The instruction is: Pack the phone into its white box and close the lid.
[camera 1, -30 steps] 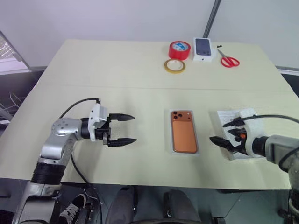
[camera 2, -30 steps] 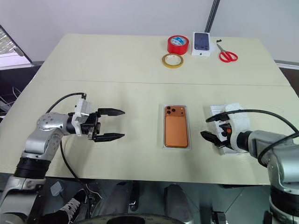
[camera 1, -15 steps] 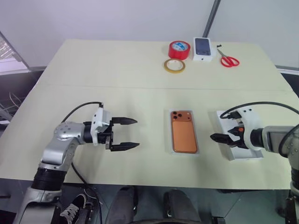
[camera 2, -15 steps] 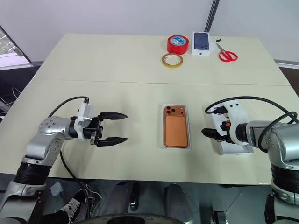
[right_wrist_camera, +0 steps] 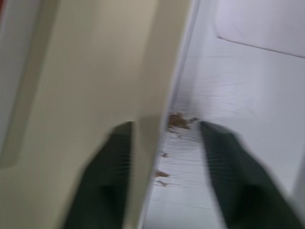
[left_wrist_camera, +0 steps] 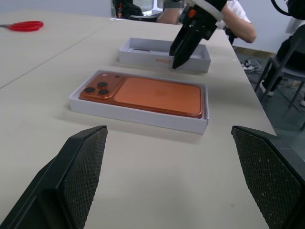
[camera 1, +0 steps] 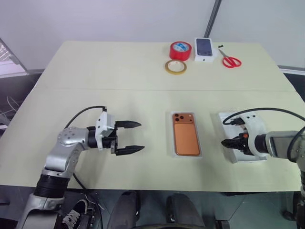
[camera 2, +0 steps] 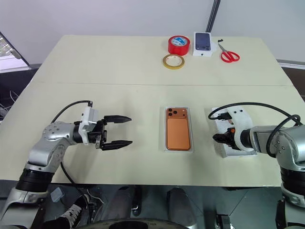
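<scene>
A pale cream counter (camera 1: 119, 71) with a seam across its middle. At the near centre lies a white box (camera 1: 186, 140); just to its right lies the lid (camera 1: 240, 143), plain inside up. Along the far edge sit red tape (camera 1: 180, 50), yellow tape (camera 1: 176, 67), a small white box printed with a dark phone (camera 1: 204, 49) and red scissors (camera 1: 230, 61).

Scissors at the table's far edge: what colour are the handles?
Red handles on the scissors; clearest in the left eye view.

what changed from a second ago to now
The right claw went from wide open above the lid to about half closed, fingers straddling its near wall. The left claw stayed open, short of the white box; the phone still lies in it.
</scene>
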